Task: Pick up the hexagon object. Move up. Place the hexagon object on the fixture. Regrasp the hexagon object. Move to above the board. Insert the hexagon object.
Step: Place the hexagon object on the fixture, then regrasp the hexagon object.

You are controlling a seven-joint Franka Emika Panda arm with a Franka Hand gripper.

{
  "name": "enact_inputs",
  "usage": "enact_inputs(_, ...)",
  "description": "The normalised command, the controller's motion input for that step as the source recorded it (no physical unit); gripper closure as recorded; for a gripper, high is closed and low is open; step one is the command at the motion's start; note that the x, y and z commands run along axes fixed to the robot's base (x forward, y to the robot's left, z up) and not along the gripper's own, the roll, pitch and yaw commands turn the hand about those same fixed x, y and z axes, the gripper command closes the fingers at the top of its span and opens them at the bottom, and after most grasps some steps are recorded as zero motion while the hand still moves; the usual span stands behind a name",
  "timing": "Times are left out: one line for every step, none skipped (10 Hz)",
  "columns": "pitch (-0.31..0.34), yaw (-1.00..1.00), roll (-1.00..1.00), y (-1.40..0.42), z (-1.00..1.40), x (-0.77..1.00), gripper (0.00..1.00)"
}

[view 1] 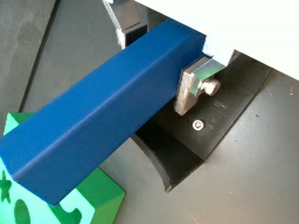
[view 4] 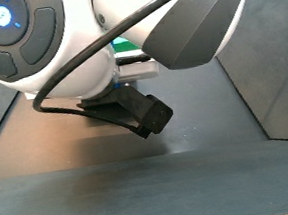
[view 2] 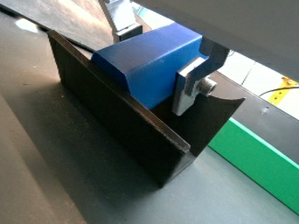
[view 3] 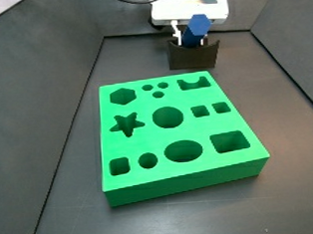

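Note:
My gripper (view 1: 158,52) is shut on the hexagon object (view 1: 100,114), a long blue bar clamped near one end between the silver fingers (view 1: 191,83). Both wrist views show the bar reaching down between the walls of the dark fixture (view 2: 117,122); I cannot tell whether it touches the rim. The bar's free end points up above the fixture, short of the green board (view 1: 100,197). In a side view the gripper (view 3: 194,22) hangs just over the fixture (view 3: 193,57) at the far end of the floor, with the hexagon object (view 3: 197,28) in it, behind the board (view 3: 154,137).
Dark walls (view 3: 284,71) enclose the floor on both sides of the board. In a side view the arm's white body (view 4: 57,41) fills much of the upper half of the picture, and only a sliver of the green board (view 4: 125,48) shows behind it.

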Motion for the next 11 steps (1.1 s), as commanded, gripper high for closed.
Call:
enact_inputs(-0.017,-0.05,-0.12,0.15,-0.70,0.10,1.00)
enact_inputs(0.000,0.00,0.00,-0.50,-0.17,0.00,1.00)
enact_inputs(0.000,0.00,0.00,0.00,0.00,0.00,0.00)
enact_inputs(0.036,-0.05,-0.08,0.00,1.00,0.00,0.00)
enact_inputs(0.037,-0.04,-0.07,0.00,1.00,0.00,0.00)
enact_inputs(0.036,-0.03,-0.03,0.00,1.00,-0.02,0.00)
enact_inputs(0.032,-0.02,-0.01,0.00,1.00,-0.02,0.00)
enact_inputs(0.031,-0.02,0.03,0.00,1.00,-0.03,0.00)
enact_inputs(0.030,-0.02,0.04,0.00,0.82,-0.04,0.00)
enact_inputs(0.034,-0.02,0.05,0.00,0.64,-0.04,0.00)
enact_inputs(0.039,-0.01,0.05,0.00,0.52,-0.03,0.00)
